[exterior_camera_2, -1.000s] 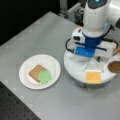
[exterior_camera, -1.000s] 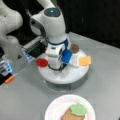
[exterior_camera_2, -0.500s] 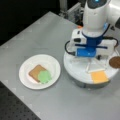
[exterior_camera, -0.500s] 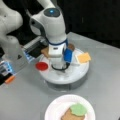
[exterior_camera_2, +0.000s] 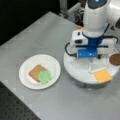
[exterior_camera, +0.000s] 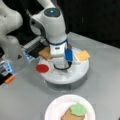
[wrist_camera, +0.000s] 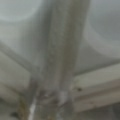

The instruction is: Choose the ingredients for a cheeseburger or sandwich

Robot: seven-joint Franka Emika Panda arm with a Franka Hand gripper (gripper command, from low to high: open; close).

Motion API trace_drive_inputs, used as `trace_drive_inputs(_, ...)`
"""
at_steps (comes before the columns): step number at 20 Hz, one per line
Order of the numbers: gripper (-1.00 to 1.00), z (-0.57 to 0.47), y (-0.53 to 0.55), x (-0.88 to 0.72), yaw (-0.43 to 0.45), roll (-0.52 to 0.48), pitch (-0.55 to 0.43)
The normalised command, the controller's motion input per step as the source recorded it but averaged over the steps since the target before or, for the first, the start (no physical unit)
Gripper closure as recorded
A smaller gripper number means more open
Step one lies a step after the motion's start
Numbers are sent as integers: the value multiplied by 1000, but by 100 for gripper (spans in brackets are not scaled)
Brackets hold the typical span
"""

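Green lettuce (exterior_camera_2: 45,76) sits on one bread (exterior_camera_2: 36,72) on the plate (exterior_camera_2: 53,65), so we judge the sandwich two pieces in. We see the gripper (exterior_camera_2: 93,65) low over the tray (exterior_camera: 75,76); fingers' state, we cannot tell. On the tray: one tomato (exterior_camera: 42,68), one cheese (exterior_camera_2: 102,75), one patty (exterior_camera_2: 115,59), one bread (exterior_camera: 45,53).
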Motion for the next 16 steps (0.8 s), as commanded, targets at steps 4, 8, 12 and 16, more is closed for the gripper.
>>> trace_drive_inputs(4,-100,-196,199,-223,313,-47,-55)
trace_drive_inputs(8,-100,-143,228,-198,395,-4,-43)
trace_drive_inputs(12,-100,-73,231,-166,422,-11,-41)
trace_drive_inputs(16,-100,-51,150,-116,372,-2,-37)
